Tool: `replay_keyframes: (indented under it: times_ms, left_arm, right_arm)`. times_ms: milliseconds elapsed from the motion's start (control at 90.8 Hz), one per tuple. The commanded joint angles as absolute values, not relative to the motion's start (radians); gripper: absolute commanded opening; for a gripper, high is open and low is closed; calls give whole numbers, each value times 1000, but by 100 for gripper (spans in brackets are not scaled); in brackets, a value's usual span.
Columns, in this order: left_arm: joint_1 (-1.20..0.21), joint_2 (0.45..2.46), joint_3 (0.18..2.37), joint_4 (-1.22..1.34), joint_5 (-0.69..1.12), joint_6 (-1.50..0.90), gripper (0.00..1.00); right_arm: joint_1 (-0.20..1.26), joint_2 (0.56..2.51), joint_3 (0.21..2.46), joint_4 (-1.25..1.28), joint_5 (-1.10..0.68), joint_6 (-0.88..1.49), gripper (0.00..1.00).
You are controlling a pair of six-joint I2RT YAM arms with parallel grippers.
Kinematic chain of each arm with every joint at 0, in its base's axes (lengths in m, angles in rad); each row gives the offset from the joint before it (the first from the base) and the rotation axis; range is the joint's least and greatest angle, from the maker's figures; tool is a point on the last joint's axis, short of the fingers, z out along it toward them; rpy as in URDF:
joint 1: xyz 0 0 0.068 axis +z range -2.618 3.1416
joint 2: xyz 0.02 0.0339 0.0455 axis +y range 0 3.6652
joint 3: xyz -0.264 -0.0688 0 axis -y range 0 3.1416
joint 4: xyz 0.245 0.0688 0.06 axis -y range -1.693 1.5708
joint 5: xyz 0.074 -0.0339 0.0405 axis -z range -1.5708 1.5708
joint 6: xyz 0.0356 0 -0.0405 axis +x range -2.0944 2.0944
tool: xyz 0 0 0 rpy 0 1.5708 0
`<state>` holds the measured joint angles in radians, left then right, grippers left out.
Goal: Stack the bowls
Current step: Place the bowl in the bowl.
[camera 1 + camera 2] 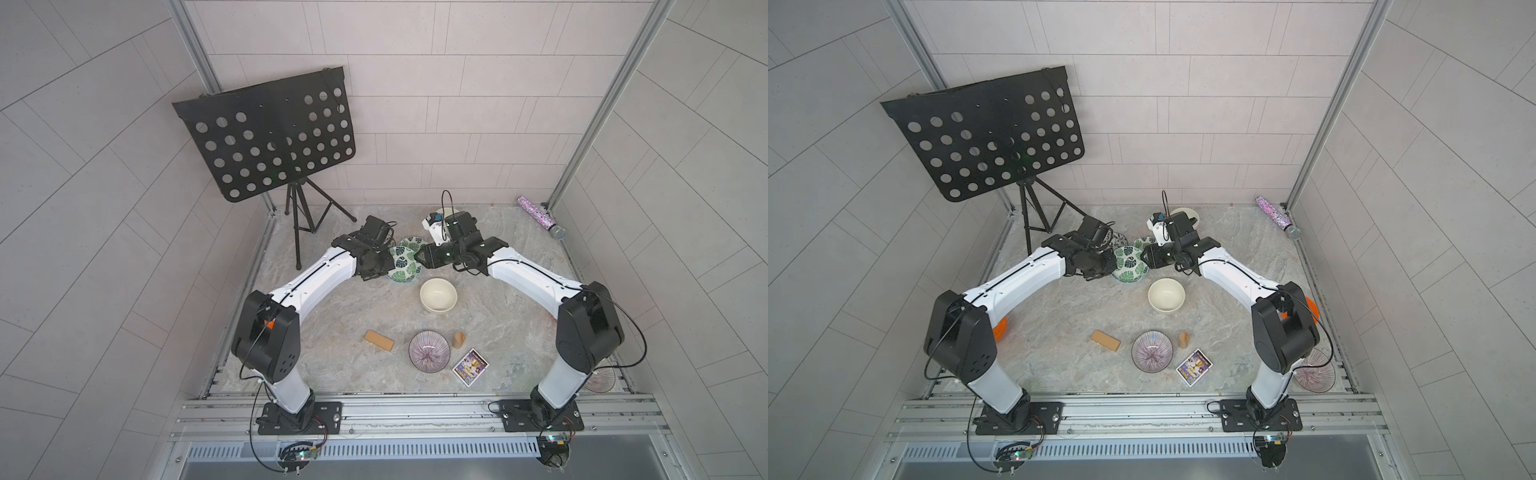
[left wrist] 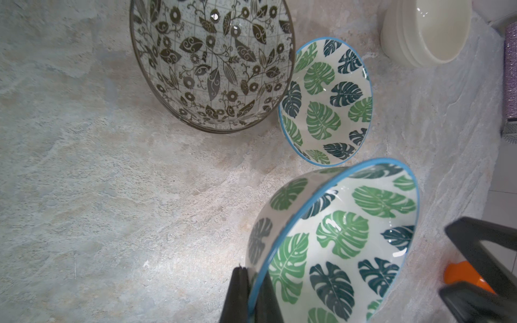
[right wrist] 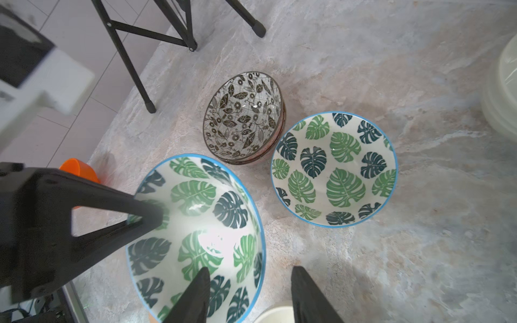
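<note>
My left gripper [image 2: 253, 272] is shut on the rim of a green leaf bowl [image 2: 344, 240], holding it tilted off the table; in both top views it sits mid-table [image 1: 404, 266] [image 1: 1130, 264]. My right gripper [image 3: 251, 268] is open at the opposite rim, one finger over the inside and one outside. A second green leaf bowl [image 3: 334, 167] stands just behind, beside the black-white leaf bowls [image 3: 242, 117], which look nested. A cream bowl [image 1: 438, 295] and a purple-striped bowl [image 1: 429, 349] stand nearer the front. Another cream bowl [image 1: 1185, 214] is at the back.
Orange bowls [image 1: 1000, 328] [image 1: 1310, 307] and a purple-striped bowl [image 1: 1314, 370] sit partly hidden behind the arm bases. A wooden block [image 1: 379, 341], a small wooden cylinder [image 1: 459, 340] and a card [image 1: 470, 366] lie in front. A music stand [image 1: 299, 216] and a glitter tube [image 1: 540, 217] are at the back.
</note>
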<state>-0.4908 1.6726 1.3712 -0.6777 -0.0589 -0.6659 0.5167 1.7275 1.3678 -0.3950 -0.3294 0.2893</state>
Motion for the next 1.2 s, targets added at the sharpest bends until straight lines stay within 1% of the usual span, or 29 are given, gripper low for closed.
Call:
replay_keyframes:
  times_ms: [0, 88, 165, 286, 341, 385, 451, 528, 616, 705, 727, 881, 980, 1057, 1112, 1189]
  left_arm:
    - [-489, 1669, 1407, -636, -25, -676, 0]
    - [-490, 1666, 1407, -627, -12, -677, 0]
    - [-492, 1668, 1405, -624, -1, -679, 0]
    - [-493, 1679, 1404, -615, -1, -679, 0]
    - [-492, 1688, 1410, -615, -5, -676, 5]
    - [-493, 1696, 1414, -613, -8, -675, 14]
    - [-493, 1709, 1427, -613, -16, -674, 35]
    - [-493, 1723, 1446, -620, -24, -664, 50]
    - [-492, 1722, 1474, -643, -54, -651, 71]
    - [-489, 1707, 1494, -670, -110, -634, 96]
    - [-487, 1701, 1498, -674, -125, -632, 99]
    - [-475, 1656, 1497, -684, -238, -595, 100]
    - [-464, 1639, 1497, -701, -375, -539, 100]
    - [-431, 1626, 1513, -739, -476, -501, 100]
    - [-389, 1609, 1506, -736, -490, -488, 100]
    - [-320, 1576, 1480, -712, -433, -486, 100]
  right_arm:
    - [519, 1762, 1419, -410, -305, 290, 49]
    - [519, 1796, 1441, -421, -304, 291, 48]
    - [520, 1812, 1452, -421, -309, 295, 42]
    - [519, 1820, 1457, -414, -314, 301, 19]
    - [518, 1826, 1460, -415, -319, 304, 7]
    - [518, 1832, 1466, -422, -325, 302, 0]
    - [516, 1842, 1478, -433, -331, 303, 0]
    - [508, 1853, 1492, -443, -340, 307, 0]
    - [488, 1858, 1512, -460, -349, 312, 0]
    - [455, 1882, 1555, -491, -365, 307, 0]
    - [444, 1887, 1570, -500, -369, 306, 0]
    - [383, 1933, 1651, -524, -393, 303, 0]
    - [354, 1979, 1717, -553, -397, 292, 0]
    - [340, 2026, 1773, -595, -391, 272, 0]
    - [335, 2056, 1805, -613, -388, 260, 0]
    - [333, 2090, 1839, -625, -391, 251, 0]
